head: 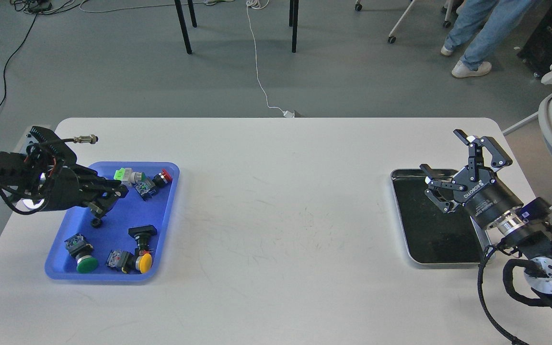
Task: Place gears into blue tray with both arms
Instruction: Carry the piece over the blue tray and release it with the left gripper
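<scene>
One gear, small, black and round, is all that can be counted of its kind; it lies on the floor of the blue tray, toward the tray's left side, just under the left gripper. That gripper hangs low over the tray, and its fingers are dark and seen nearly end-on, so whether they stand apart or together cannot be told, nor whether they touch the gear. The right gripper hovers over the metal tray near the tabletop's right edge with its fingers spread wide and nothing between them; the black mat of that tray shows no gear at all. The likeliest trouble sits on the left: if the gear is not fully free of the fingers, lifting away could drag or flick it over the low rim onto the table. A low sweep could also knock the push buttons crowded around it. About five of these can be made out: two green-capped, one red, one yellow and one black-topped, though the cluster at the tray's far edge is hard to separate. There are two trays and two arms.
</scene>
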Controlling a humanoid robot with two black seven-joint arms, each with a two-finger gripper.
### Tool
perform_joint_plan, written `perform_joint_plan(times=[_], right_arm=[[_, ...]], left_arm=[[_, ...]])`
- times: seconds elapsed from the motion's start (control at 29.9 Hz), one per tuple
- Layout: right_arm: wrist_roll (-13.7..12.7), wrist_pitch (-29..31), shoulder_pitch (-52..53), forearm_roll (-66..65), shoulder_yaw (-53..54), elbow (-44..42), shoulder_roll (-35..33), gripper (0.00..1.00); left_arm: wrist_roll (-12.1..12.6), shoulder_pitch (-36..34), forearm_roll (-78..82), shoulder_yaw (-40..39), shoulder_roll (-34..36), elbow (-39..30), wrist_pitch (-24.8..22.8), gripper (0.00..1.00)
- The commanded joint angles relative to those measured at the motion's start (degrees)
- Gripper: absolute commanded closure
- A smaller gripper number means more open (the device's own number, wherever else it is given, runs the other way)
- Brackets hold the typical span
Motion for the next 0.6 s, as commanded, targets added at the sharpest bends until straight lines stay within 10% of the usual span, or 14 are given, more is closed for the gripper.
perform_joint_plan(times=[0.0, 0.57], right_arm=[[0.0, 0.0, 0.0, 0.0, 0.0, -0.02, -0.08, 0.03], [0.0, 0.0, -0.18, 0.0, 0.0, -0.02, -0.17, 0.03]], left_arm=[[0.0, 0.25, 0.0, 0.0, -1.72, 3.56, 0.22, 0.8], [0.0, 1.74, 0.26, 0.09, -6.99, 10.33, 0.31, 0.72]])
